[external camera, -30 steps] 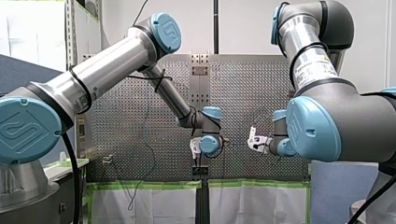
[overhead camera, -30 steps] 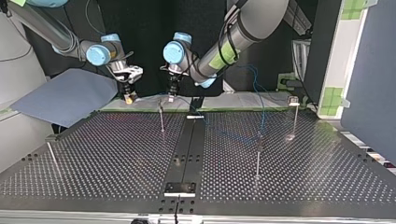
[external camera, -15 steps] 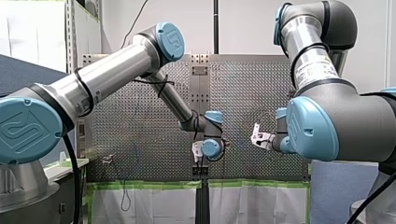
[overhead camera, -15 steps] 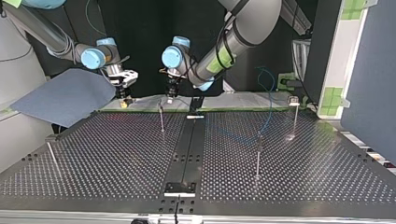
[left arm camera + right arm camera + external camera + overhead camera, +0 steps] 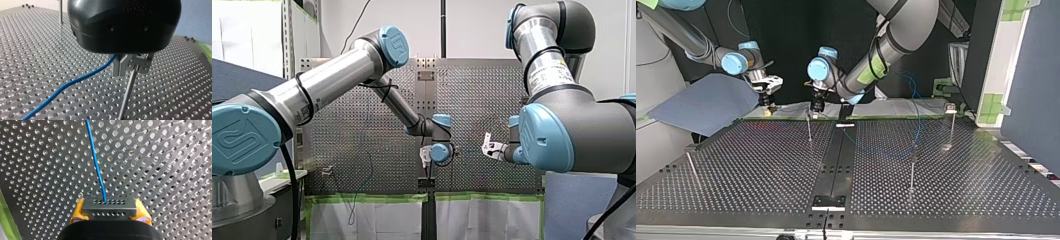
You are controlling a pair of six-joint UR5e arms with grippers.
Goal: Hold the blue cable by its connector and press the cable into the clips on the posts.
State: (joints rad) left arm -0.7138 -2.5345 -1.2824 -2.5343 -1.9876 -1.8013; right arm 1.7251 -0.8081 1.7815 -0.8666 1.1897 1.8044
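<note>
Since a second ago both grippers have slid a bit toward 7 o'clock in the top view, and the hanging stretch of cable has swung around some. Not a huge change, but we noticed it.

Biggest thing first: the perforated table [image 5: 761,170] fills the lower part of the top view. Our left arm [image 5: 896,25] drops in from 1 o'clock and reaches past the middle. Our right arm [image 5: 681,35] comes in from 11 o'clock.

The blue cable [image 5: 918,115] hangs down at about 2 o'clock and dips into a shallow loop over the table around 4 o'clock. From there it heads back toward 11 o'clock to the left gripper [image 5: 131,72]. Its metal fingers [image 5: 118,67] are clamped together with the cable coming out of them, right on top of a thin upright post [image 5: 127,95]. We can't tell if the cable sits in that post's clip, since the fingers hide it.

In the top view another post [image 5: 912,172] stands at 4 o'clock, a post [image 5: 952,125] at 3 o'clock and a post [image 5: 691,167] at 8 o'clock.

The right gripper [image 5: 110,203], out at 10 o'clock in the top view, is squeezing the grey connector [image 5: 109,210] between its yellow pads [image 5: 78,211]. The cable's long axis runs straight out of the connector, ahead of the gripper and away over the holes.
</note>
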